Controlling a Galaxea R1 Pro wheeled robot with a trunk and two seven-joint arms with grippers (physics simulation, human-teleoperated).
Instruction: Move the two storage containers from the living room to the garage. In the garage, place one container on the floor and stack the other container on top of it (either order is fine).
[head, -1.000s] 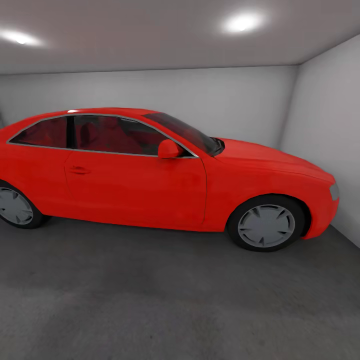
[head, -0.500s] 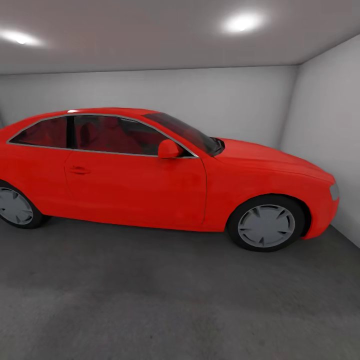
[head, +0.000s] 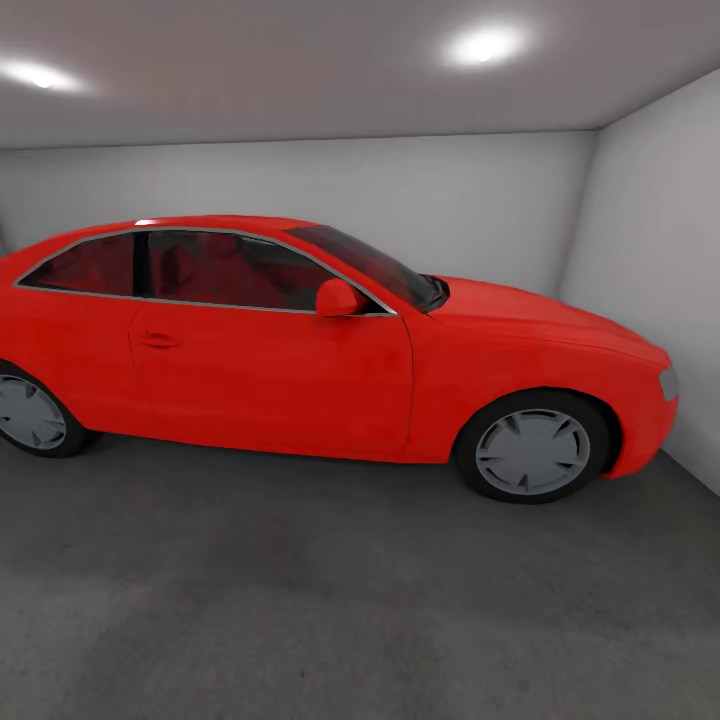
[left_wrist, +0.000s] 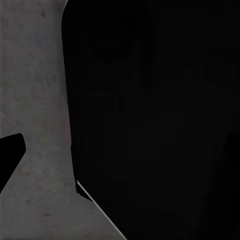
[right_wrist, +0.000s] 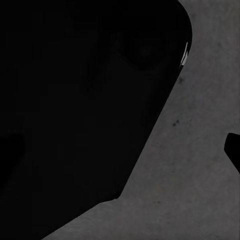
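Note:
I am in the garage, facing its dark grey concrete floor (head: 350, 600). The storage containers are out of view. In the left wrist view one black fingertip (left_wrist: 9, 159) of my left gripper (left_wrist: 120, 160) sits at the frame's edge over the concrete, and nothing is held. In the right wrist view a black fingertip (right_wrist: 233, 149) of my right gripper (right_wrist: 120, 150) sits at the opposite edge, also with nothing held. Both grippers look open and hang low beside my dark body (left_wrist: 160, 120), close to the floor (right_wrist: 190, 190).
A red coupe car (head: 300, 370) stands side-on across the room, nose to the right, almost touching the right wall (head: 660, 260). A plain white back wall (head: 300, 180) runs behind it. Bare concrete lies between me and the car.

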